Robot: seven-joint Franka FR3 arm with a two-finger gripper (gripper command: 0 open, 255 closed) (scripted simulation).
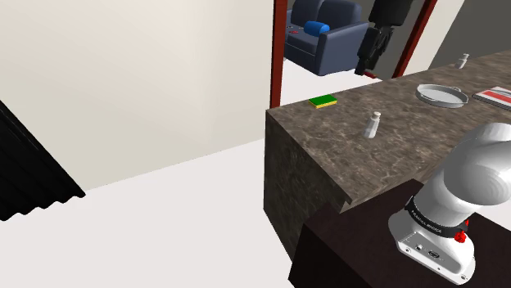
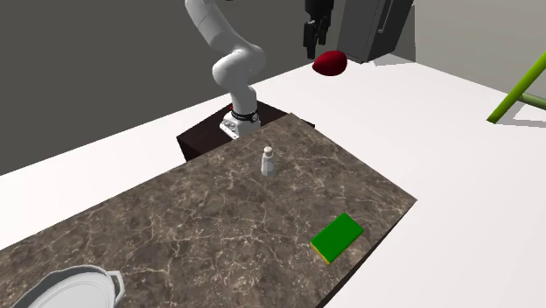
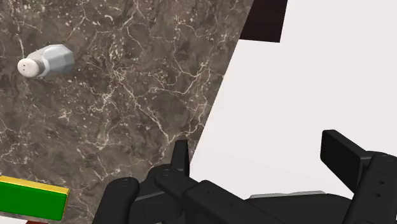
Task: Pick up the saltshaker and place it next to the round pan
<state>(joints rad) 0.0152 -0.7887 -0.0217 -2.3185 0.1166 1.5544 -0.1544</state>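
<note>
Pale grey with a white perforated cap, the saltshaker (image 1: 373,124) is being shown standing upright on the dark veined stone counter (image 1: 409,135). Its long axis is vertical, and it is near the counter edge closest to the stand (image 1: 344,245). The gripper (image 3: 261,156) is being held high and well apart from it, with its fingers (image 3: 181,154) spread wide and nothing between them. It is being pointed down at the line where the counter meets the white floor (image 3: 305,76).

In the second exterior view the saltshaker is being seen below the gripper and toward that view's left (so the approach is judged to call for a long descent and a sideways shift over the stone). With the saltshaker upright, a grasp from above across its narrow body is being judged the likely fit. The round pan (image 1: 441,95) is being seen farther along the counter, well apart from the saltshaker, and a green sponge (image 1: 323,101) is lying near a far corner.
</note>
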